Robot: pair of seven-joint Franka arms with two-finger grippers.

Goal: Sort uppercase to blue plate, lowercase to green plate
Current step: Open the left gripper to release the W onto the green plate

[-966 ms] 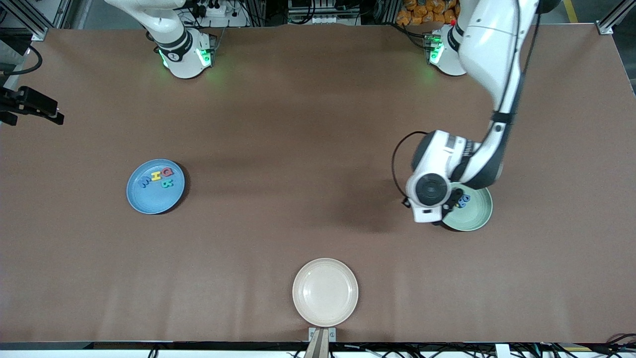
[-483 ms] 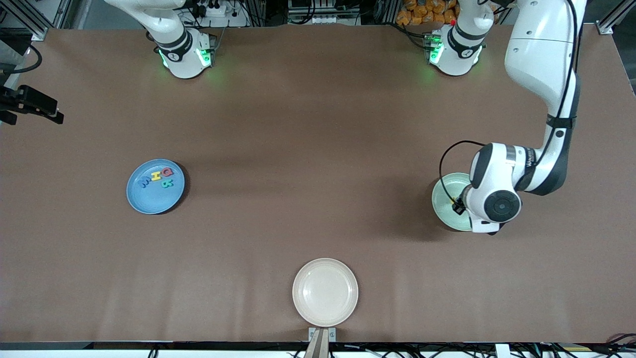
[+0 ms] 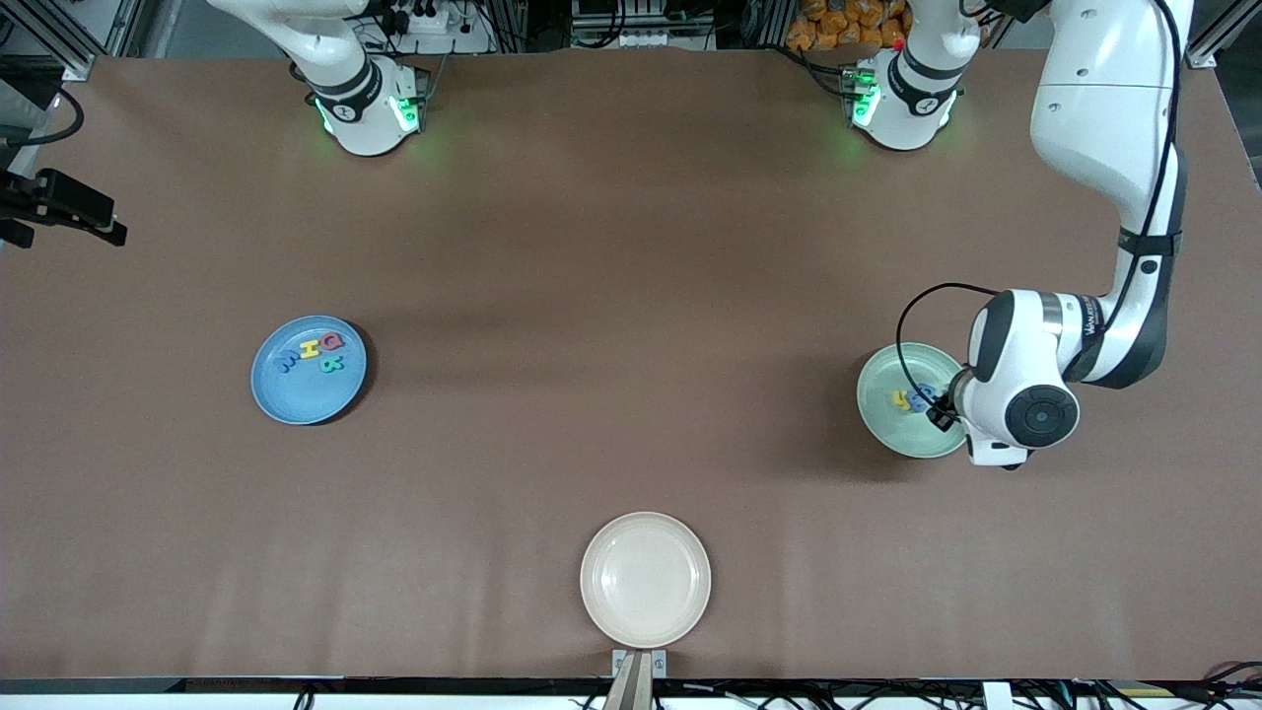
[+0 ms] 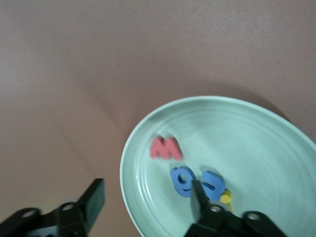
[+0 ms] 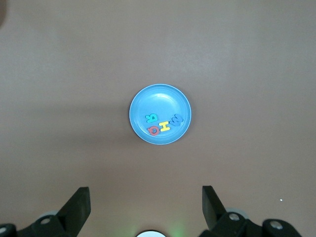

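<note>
Lowercase letters [image 4: 190, 174] in green plate [image 3: 879, 409]
Left gripper [image 4: 145, 197] over plate rim, spread wide, empty (right gripper [image 5: 144, 203] likewise, high over the blue plate [image 5: 148, 101]).

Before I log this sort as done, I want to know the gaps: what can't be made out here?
- Yellow letter on the green plate: left wrist view, mostly hidden by the left gripper; front view too small to read.
- Blue letters: blurred, shapes unsure.
- Red letter: front view, hidden by the left arm.
- Right gripper: at the left edge of the front view.
</note>
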